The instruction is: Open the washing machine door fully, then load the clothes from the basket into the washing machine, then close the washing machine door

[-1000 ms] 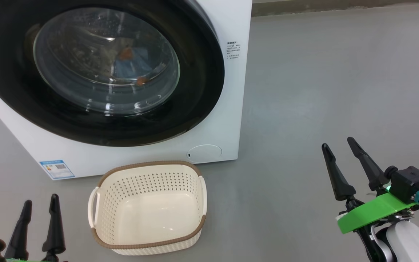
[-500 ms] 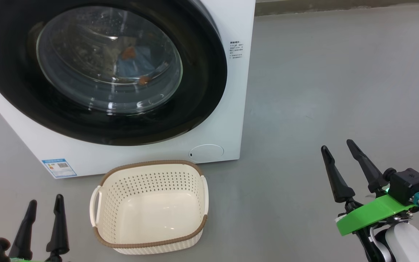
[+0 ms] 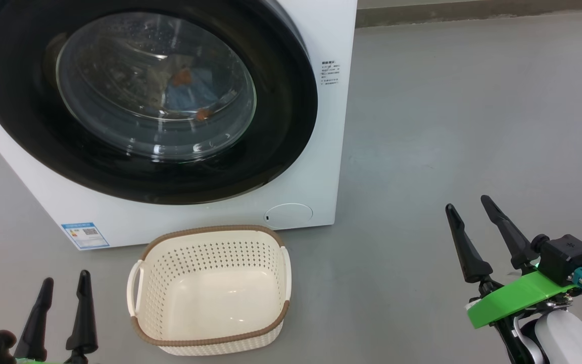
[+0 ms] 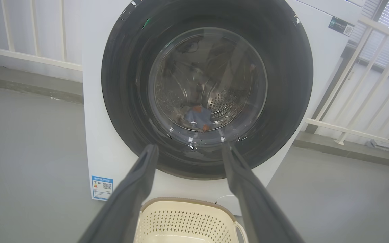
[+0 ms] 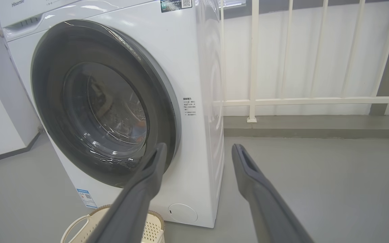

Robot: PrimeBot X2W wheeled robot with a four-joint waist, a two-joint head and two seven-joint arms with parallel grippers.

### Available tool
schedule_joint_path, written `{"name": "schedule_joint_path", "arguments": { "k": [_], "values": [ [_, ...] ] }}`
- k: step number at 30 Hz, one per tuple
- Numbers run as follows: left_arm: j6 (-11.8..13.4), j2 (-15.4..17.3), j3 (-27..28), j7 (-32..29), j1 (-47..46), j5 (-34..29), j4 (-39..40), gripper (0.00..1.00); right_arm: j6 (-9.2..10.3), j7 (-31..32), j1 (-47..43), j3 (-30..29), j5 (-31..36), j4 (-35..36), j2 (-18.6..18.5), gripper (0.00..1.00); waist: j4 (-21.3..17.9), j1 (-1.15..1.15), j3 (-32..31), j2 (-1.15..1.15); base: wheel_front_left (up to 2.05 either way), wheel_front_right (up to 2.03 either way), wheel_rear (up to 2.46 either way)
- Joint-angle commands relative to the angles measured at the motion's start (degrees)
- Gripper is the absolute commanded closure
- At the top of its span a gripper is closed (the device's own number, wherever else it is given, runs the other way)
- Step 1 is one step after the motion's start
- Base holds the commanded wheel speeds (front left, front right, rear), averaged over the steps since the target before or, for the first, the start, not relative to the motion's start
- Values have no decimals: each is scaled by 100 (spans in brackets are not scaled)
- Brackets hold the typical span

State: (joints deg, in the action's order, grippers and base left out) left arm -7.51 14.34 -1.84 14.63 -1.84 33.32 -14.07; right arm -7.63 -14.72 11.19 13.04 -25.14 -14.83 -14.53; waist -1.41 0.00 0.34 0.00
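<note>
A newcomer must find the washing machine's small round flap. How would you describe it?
Start at the big white washing machine with its round black door. Below the door, at the front's bottom right corner, just behind the cream basket, sits the flap. Unlike the rectangular blue label at the bottom left, it is round and plain white.

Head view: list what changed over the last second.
The whole scene slid slightly right, so the camera moved; no thing moved, and nothing was gripped or released. Unchanged: the washing machine door shut, the clothes behind its glass, the basket empty, the left gripper and right gripper open.
</note>
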Motion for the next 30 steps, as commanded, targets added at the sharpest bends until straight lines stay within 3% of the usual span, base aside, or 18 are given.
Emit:
{"name": "schedule_joint_path", "arguments": {
  "k": [1, 19, 20, 24, 30],
  "values": [
    [2, 157, 183, 37, -103, 47, 143, 0, 14, -28, 17, 109, 22, 109, -86, 0, 1, 0, -3, 0, 0, 0, 0],
    [2, 171, 160, 37, -103, 76, 118, 0, 14, -28, 20, 127, -8, 70, -47, 0, -2, 0, -3, 0, 0, 0, 0],
    [0, -7, -20, -3, 1, 45, -18, 100, -1, 1, -4, 15, -4, -61, 14, 100, -2, 0, -3, 0, 0, 0, 0],
    [0, -225, -74, -13, 93, 54, -242, 100, -1, 13, -204, 60, -17, -320, 170, 100, -2, 0, -3, 0, 0, 0, 0],
    [0, -269, -28, -116, 69, 333, -227, 100, 0, 107, -224, -28, -345, -295, 212, 100, 5, 9, -13, 0, 0, 0, 0]
  ]
}}
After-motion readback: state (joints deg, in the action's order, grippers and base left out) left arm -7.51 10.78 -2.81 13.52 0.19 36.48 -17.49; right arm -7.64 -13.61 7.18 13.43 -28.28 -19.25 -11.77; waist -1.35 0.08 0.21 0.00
